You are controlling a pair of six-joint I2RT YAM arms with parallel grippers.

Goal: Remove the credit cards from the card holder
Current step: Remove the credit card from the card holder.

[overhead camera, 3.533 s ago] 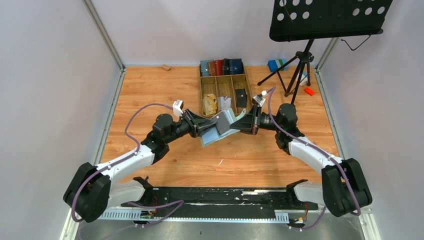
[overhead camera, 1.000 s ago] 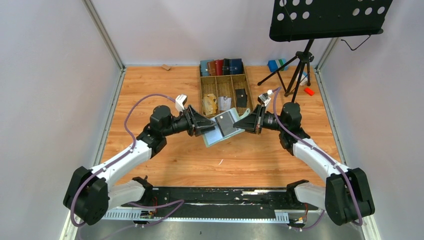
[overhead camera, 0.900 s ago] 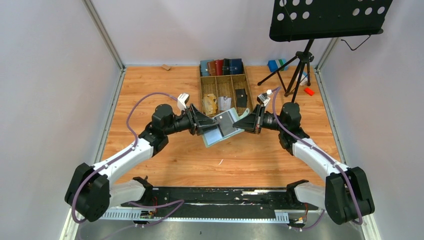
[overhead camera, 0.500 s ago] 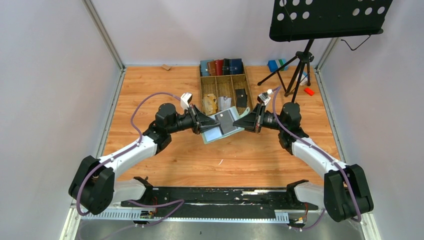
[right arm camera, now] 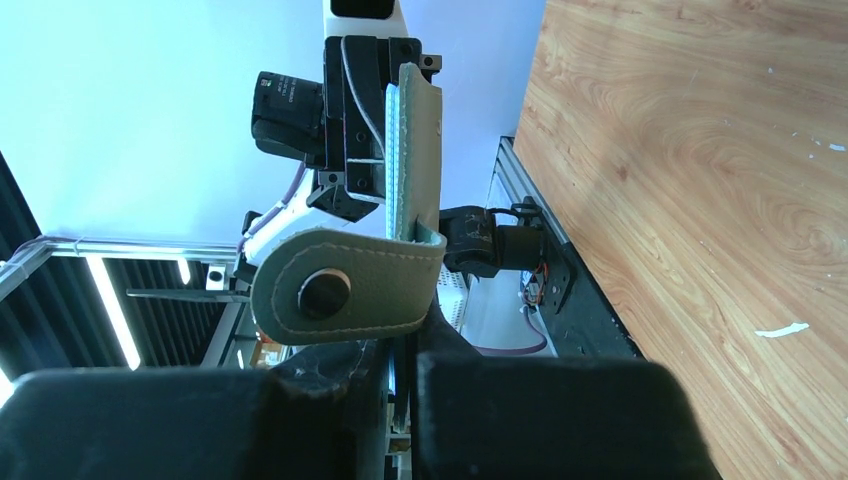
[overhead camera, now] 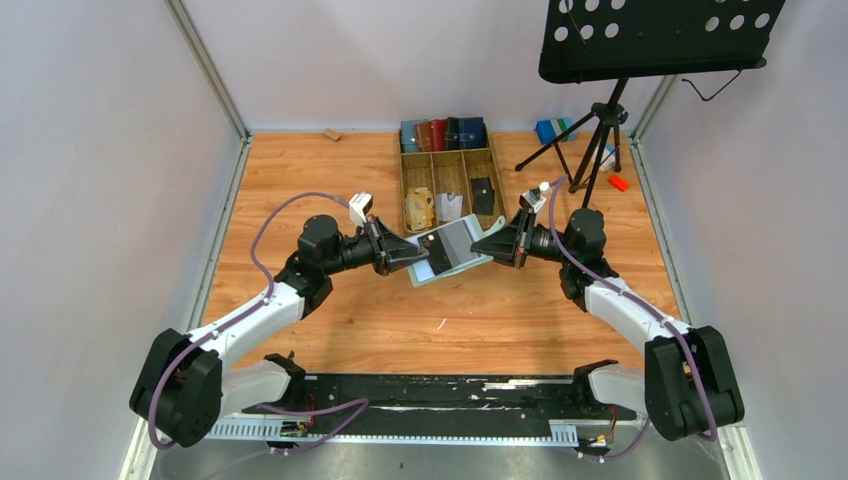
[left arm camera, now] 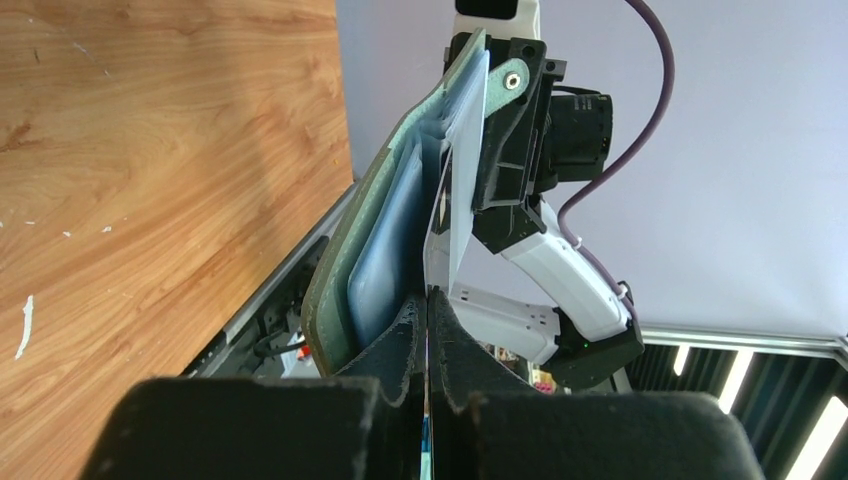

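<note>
1. Left gripper [overhead camera: 413,256] is clamped tight on the edge of a dark credit card [overhead camera: 438,256]. The right gripper [overhead camera: 487,246] is pinched shut on the opposite edge of the card holder [overhead camera: 465,262]. So the two arms meet nose to nose over the middle of the table, with the wallet held up between them.
2. Wooden table [overhead camera: 320,180] underneath, pale walls around it.
3. Black perforated music stand [overhead camera: 655,35] on a tripod, far right corner.
4. Wooden tray [overhead camera: 401,185] at far centre, three compartments, with a row of wallets [overhead camera: 445,133] standing across its far end: blue, brown, black.
5. That card holder is sage green, folded open and tilted. The left wrist view sees it edge-on, with the card running from it down into the closed fingers. In the right wrist view its snap tab [right arm camera: 340,290] hangs just above the right fingers.
6. Inside the tray there's a tan paper wad [overhead camera: 420,210] in the left compartment and a black card [overhead camera: 482,195] in the right one. The pale thing in the middle, can't tell what it is.
7. Little stuff: a blue object [overhead camera: 548,130] and an orange-red bit [overhead camera: 617,183] by the tripod feet.
</note>
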